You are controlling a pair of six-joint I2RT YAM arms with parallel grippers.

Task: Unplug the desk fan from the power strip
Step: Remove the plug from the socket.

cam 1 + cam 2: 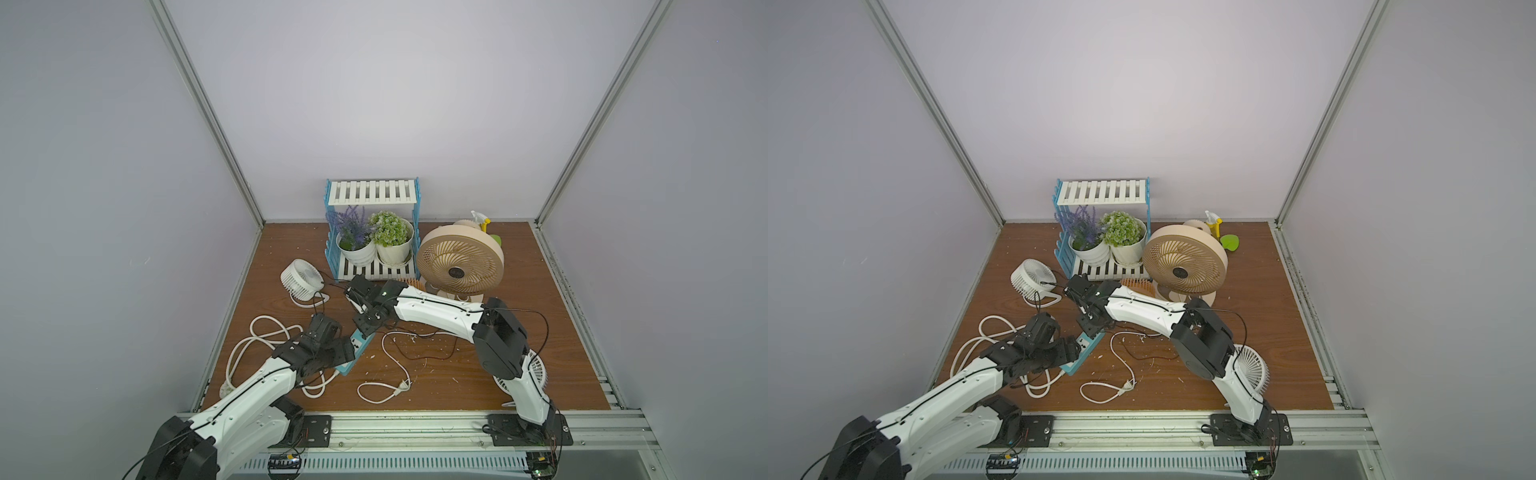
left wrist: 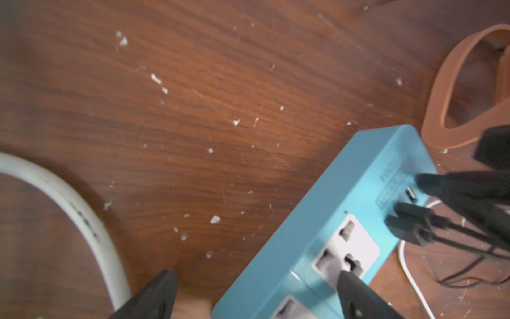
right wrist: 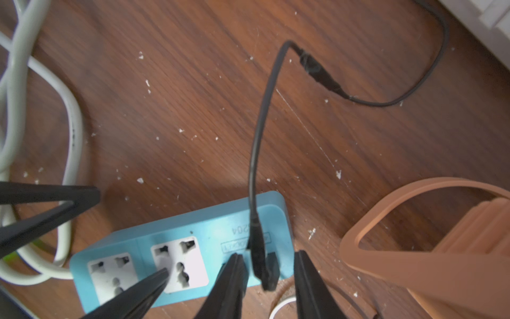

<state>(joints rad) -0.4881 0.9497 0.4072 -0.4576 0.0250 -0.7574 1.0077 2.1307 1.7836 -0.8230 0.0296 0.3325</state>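
Observation:
The teal-blue power strip (image 1: 351,361) (image 3: 209,221) lies on the wooden table. Two black USB plugs (image 3: 262,265) (image 2: 408,226) sit in its port row. My right gripper (image 3: 269,255) (image 1: 365,328) is open, and its fingers straddle those plugs with small gaps on each side. My left gripper (image 2: 255,277) is open wide across the strip's socket end, with one fingertip (image 2: 356,290) over a white socket face and the other above the table. A small white desk fan (image 1: 301,278) stands at the left with a black cable trailing toward the strip. I cannot tell which plug is its own.
A large beige fan (image 1: 461,259) stands at the back right, and its white cord and plug (image 1: 399,386) lie loose. Another white fan (image 1: 536,370) sits under my right arm. A plant shelf (image 1: 374,232), an orange desk fan and the strip's thick white cord (image 1: 257,336) crowd round.

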